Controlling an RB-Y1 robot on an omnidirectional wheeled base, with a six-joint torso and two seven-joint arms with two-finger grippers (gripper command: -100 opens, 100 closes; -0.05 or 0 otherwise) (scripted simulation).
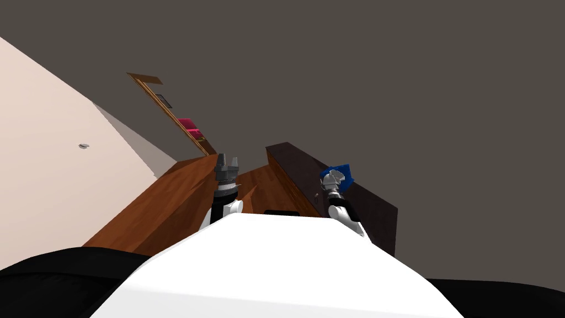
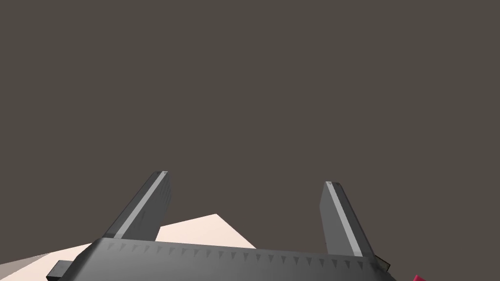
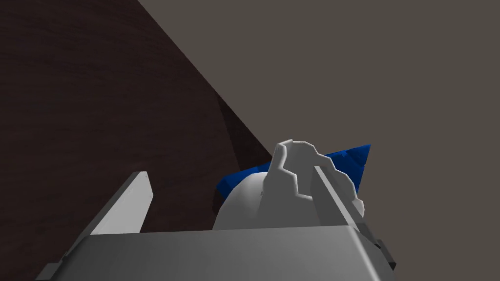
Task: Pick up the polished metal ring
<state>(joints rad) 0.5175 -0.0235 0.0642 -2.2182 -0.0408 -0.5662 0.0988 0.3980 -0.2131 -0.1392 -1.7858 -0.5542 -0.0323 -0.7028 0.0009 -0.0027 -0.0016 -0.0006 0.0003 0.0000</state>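
Observation:
The ring (image 3: 288,188) is a light grey, chunky band with a blue stone (image 3: 352,158) on it. It sits between the fingers of my right gripper (image 3: 230,171), up against one finger (image 3: 332,195), while the other finger stands clear of it. Those fingers are wide apart, so the gripper is open. In the head view the ring (image 1: 333,176) shows at the tip of the right gripper (image 1: 334,181), over the top of a dark wooden cabinet (image 1: 364,201). My left gripper (image 1: 227,161) is raised in front of me and stands open (image 2: 246,177) with nothing in it.
A brown wooden piece of furniture (image 1: 165,204) runs along my left, beside the dark cabinet (image 3: 97,97). A wooden frame with pink things (image 1: 190,130) stands further off. A grey-brown wall (image 1: 386,83) rises behind all of it, and a pale surface (image 1: 49,182) lies at far left.

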